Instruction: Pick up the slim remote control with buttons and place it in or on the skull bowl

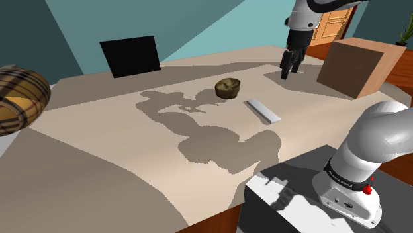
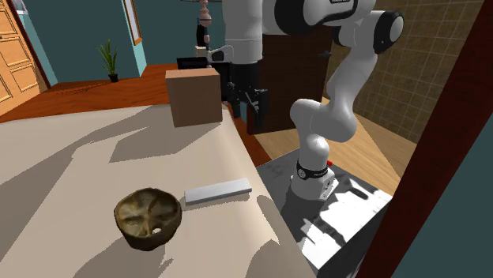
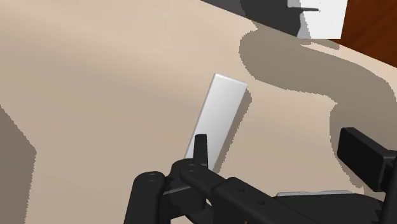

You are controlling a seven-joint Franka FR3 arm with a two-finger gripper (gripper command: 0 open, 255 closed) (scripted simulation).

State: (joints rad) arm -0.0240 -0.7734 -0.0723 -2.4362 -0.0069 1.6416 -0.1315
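Note:
A slim, plain white remote (image 1: 263,110) lies flat on the beige table (image 1: 119,145), beside a small brown skull bowl (image 1: 228,88). My gripper (image 1: 289,71) hangs well above the table near the brown box, apart from both, open with nothing in it. In the second exterior view the remote (image 2: 218,190) rests just right of the bowl (image 2: 148,217), with the gripper (image 2: 254,129) high behind them. In the wrist view the remote (image 3: 216,121) lies on the table below and ahead of one finger (image 3: 201,147), and the gripper (image 3: 280,147) stands wide apart.
A brown box (image 1: 354,66) stands on the table by the gripper. A black panel (image 1: 130,56) leans at the table's far edge. A plaid basket (image 1: 20,99) sits at the shoulder view's left. The stand (image 1: 298,205) is at lower right.

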